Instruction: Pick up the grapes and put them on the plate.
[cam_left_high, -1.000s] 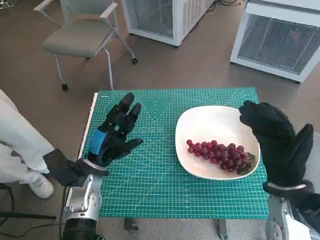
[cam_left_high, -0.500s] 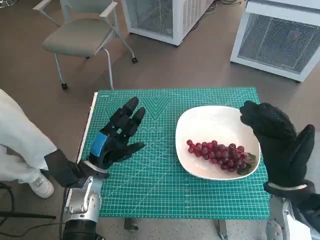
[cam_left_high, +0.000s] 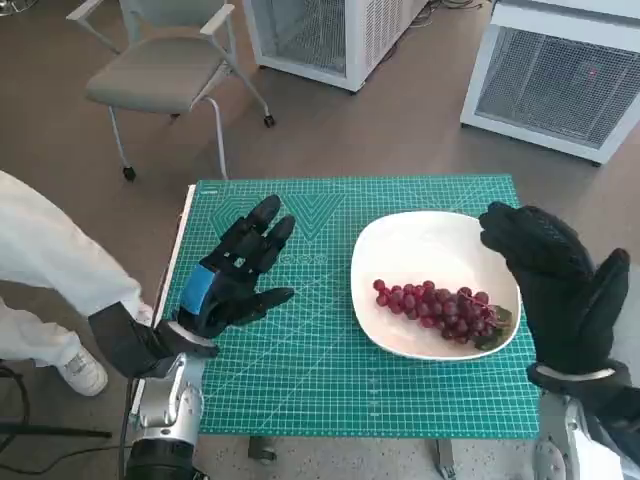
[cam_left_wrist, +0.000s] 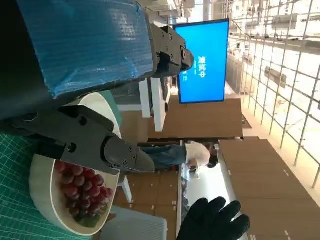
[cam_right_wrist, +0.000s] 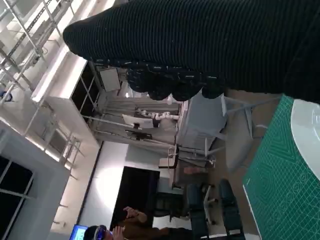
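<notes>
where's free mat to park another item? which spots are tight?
Free: the strip of green mat along the near edge, the far strip behind the white plate, and the band between the left hand and the plate. Tight: the plate's near half, where the grapes lie, and its right rim, beside the right hand.
</notes>
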